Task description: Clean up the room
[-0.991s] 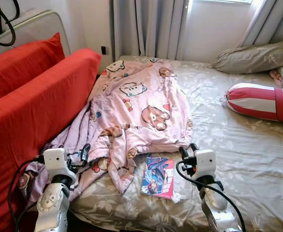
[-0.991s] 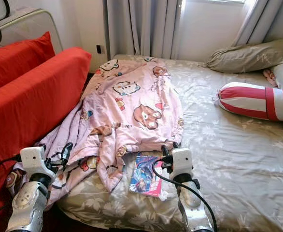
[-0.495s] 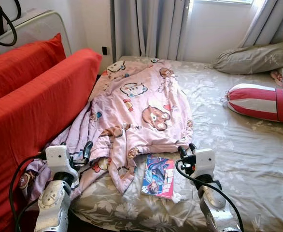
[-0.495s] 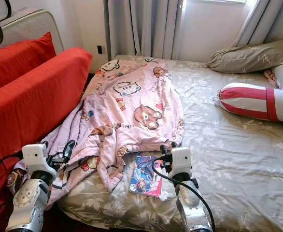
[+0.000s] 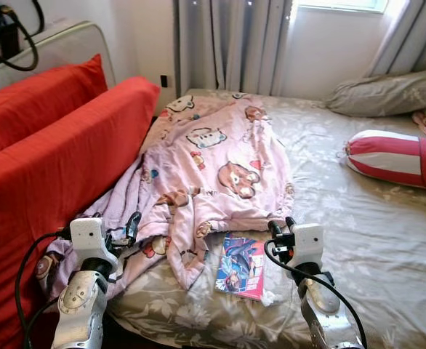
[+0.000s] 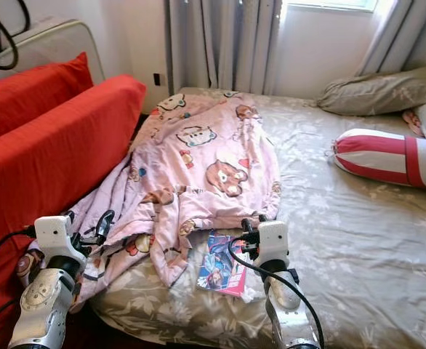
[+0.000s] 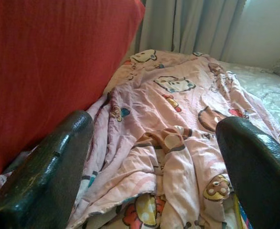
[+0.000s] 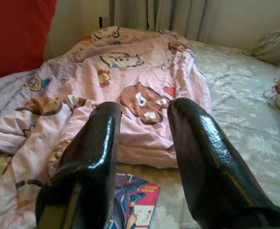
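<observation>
Pink cartoon-print blanket [image 5: 213, 163] is seen crumpled across the left half of the bed [image 5: 373, 233], its lower edge trailing toward the lower left of the frame beside the red cushions [image 5: 60, 153]. A comic book [image 5: 240, 265] lies at lower centre, just in front of the blanket hem. The left gripper [image 5: 129, 227] is held at the blanket's lower-left folds, jaws spread wide and empty. The right gripper [image 5: 280, 228] is poised at the hem just above the comic book, jaws parted and empty. For a sound grasp, a thick fold should be taken, and the comic book should be kept out of the jaws. A striped bolster [image 5: 395, 156] rests at right.
</observation>
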{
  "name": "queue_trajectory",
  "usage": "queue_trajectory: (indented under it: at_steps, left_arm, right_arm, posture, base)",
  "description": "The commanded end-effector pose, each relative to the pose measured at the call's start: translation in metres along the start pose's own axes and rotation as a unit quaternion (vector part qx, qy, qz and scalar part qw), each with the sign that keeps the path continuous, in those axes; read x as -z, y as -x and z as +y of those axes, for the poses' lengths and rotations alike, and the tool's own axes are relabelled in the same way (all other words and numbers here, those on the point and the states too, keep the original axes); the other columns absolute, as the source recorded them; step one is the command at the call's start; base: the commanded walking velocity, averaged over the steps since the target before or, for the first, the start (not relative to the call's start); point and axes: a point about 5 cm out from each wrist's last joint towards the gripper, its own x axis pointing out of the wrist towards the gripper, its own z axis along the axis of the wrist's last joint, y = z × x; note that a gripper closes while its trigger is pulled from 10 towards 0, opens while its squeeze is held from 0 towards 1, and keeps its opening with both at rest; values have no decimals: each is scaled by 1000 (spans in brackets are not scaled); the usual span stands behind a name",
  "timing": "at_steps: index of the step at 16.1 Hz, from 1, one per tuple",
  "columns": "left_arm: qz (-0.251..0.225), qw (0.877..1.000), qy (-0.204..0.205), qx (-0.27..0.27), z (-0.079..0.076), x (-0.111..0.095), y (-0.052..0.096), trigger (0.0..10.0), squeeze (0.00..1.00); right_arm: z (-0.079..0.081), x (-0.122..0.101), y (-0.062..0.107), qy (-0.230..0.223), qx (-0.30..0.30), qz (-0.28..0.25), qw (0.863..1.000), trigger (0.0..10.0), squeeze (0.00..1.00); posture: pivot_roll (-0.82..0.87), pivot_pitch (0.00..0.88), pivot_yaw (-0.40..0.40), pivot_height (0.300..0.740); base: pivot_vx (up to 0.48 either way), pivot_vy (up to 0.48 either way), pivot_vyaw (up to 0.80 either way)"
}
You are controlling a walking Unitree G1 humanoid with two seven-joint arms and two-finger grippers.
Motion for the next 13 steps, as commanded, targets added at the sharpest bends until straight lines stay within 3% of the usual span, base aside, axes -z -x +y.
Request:
queue_trajectory:
  at_steps: [1, 13]
  left_arm:
    - [2, 1000, -2, 4, -1, -2, 0, 10000, 0]
    - [17, 999, 5, 27, -8, 1, 0, 10000, 0]
  right_arm:
    - [-1, -3, 1, -3, 4, -9, 1000, 10000, 0]
    - [10, -1, 0, -12, -32, 3, 999, 10000, 0]
  posture:
    - [22, 0, -37, 690]
    - [28, 0, -39, 665]
  base:
    - [0, 0, 0]
    - [0, 0, 0]
